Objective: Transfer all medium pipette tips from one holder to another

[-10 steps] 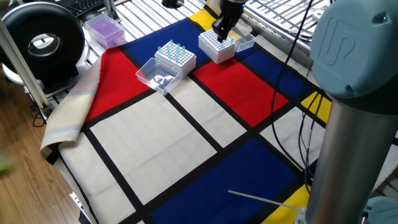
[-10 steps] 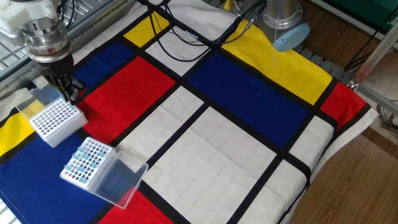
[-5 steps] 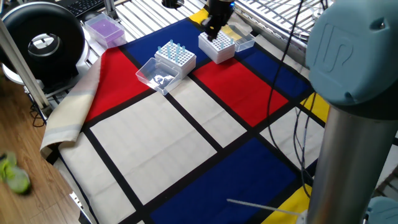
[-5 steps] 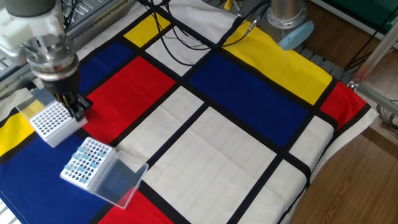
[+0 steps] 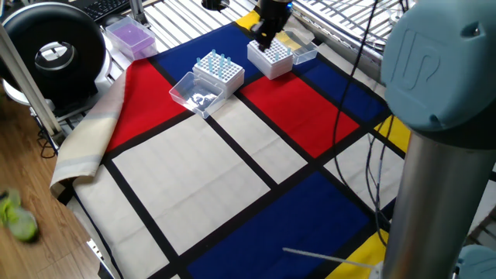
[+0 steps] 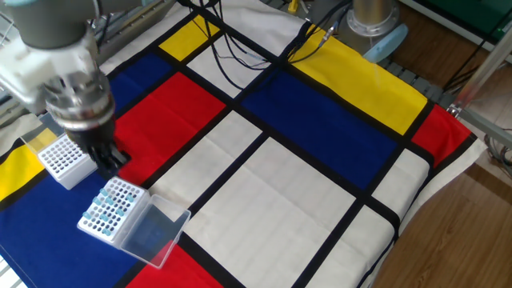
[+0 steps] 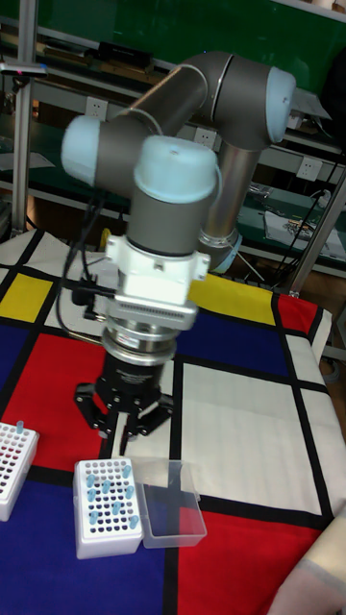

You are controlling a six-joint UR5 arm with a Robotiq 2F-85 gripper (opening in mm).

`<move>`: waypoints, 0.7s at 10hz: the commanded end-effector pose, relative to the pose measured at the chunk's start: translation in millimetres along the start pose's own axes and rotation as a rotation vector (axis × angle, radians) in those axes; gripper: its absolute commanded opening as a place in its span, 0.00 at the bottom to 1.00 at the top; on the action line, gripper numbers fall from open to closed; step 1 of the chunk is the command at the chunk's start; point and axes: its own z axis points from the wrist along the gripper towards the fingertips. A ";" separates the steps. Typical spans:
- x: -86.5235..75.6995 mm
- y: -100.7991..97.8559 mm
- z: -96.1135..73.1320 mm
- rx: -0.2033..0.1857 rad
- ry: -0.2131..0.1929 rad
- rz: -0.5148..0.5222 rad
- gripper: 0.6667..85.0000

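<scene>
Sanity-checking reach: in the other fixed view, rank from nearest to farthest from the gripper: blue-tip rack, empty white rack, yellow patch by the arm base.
1. Empty white rack: just beside the gripper, camera-left.
2. Blue-tip rack: just below it, close to call with 1.
3. Yellow patch: far across the cloth, upper right.

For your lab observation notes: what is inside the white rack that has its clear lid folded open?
Pale-blue pipette tips stand in some holes of the white rack; other holes look empty. Their lower ends are hidden inside the rack. The clear lid holds nothing visible.
</scene>
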 end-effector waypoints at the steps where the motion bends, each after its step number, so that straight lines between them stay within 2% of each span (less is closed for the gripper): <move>1: -6.4 28.3 8.5 -0.002 -0.011 0.011 0.27; 3: -8.7 37.0 24.3 0.000 -0.039 0.009 0.29; 7: -9.7 32.0 34.3 -0.012 -0.039 -0.027 0.34</move>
